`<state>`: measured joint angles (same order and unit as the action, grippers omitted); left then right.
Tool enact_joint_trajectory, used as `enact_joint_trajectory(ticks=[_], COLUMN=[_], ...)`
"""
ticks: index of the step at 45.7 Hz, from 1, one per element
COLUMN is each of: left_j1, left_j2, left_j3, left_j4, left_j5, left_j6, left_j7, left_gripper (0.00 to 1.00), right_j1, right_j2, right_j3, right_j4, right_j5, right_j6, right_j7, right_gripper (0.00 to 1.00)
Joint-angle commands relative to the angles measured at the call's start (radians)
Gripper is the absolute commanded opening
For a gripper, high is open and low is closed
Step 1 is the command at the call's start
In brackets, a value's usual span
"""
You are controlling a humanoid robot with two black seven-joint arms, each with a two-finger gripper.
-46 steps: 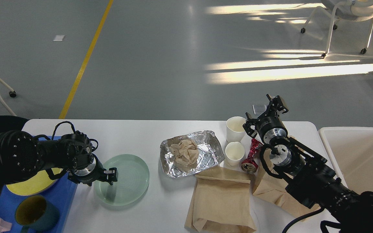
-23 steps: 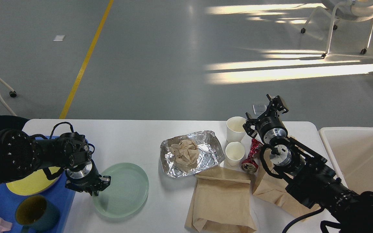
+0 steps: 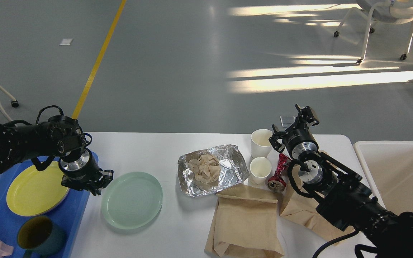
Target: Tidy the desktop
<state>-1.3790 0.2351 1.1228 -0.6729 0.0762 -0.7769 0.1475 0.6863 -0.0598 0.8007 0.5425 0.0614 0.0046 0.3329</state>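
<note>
The desktop [image 3: 149, 150] is a smooth, matt white surface. On it the foil tray [image 3: 212, 169] is crinkled, shiny metal foil holding crumpled, soft-looking brown paper [image 3: 203, 169]. The green plate [image 3: 132, 200] looks translucent and glossy, with fine rings in its face. Two paper cups [image 3: 260, 143] are matt white. The red can [image 3: 278, 172] is crushed, glossy metal. The brown bags [image 3: 244, 224] are creased matt paper. The blue tray [image 3: 70, 218] looks like smooth plastic.

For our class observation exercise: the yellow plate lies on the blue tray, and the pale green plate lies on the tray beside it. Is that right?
Not quite. The head view shows the yellow plate on the blue tray, but the pale green plate lies on the white desktop, beside the tray.
</note>
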Motion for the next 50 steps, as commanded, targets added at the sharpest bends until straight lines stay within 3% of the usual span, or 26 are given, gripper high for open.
enact_joint_trajectory(ticks=[1, 11, 20, 26, 37, 42, 50], left_j1=[-0.051, -0.112, -0.081, -0.054, -0.032, -0.041, -0.089], left_j2=[0.018, 0.058, 0.049, 0.046, 0.047, 0.050, 0.056], left_j3=[-0.008, -0.067, -0.074, -0.074, -0.070, -0.061, -0.025], left_j4=[0.000, 0.001, 0.004, 0.004, 0.003, -0.008, -0.057], left_j5=[0.000, 0.000, 0.002, 0.002, 0.002, 0.002, 0.004], left_j6=[-0.077, -0.179, -0.134, -0.068, 0.015, 0.001, -0.012], left_j7=[0.000, 0.001, 0.003, 0.003, 0.001, 0.001, 0.001], left_gripper=[0.00, 0.00, 0.02, 0.25, 0.79, 0.93, 0.95], right_j1=[0.001, 0.001, -0.001, 0.001, -0.001, -0.001, 0.001], right_j2=[0.000, 0.000, 0.000, 0.000, 0.000, 0.000, 0.000], right_j3=[0.000, 0.000, 0.000, 0.000, 0.000, 0.000, 0.000], right_j4=[-0.001, 0.001, 0.001, -0.001, 0.001, 0.001, 0.001], right_j5=[0.000, 0.000, 0.000, 0.000, 0.000, 0.000, 0.000], right_j6=[0.000, 0.000, 0.000, 0.000, 0.000, 0.000, 0.000], right_j7=[0.000, 0.000, 0.000, 0.000, 0.000, 0.000, 0.000], right_gripper=[1.00, 1.00, 1.00, 1.00, 1.00, 1.00, 1.00])
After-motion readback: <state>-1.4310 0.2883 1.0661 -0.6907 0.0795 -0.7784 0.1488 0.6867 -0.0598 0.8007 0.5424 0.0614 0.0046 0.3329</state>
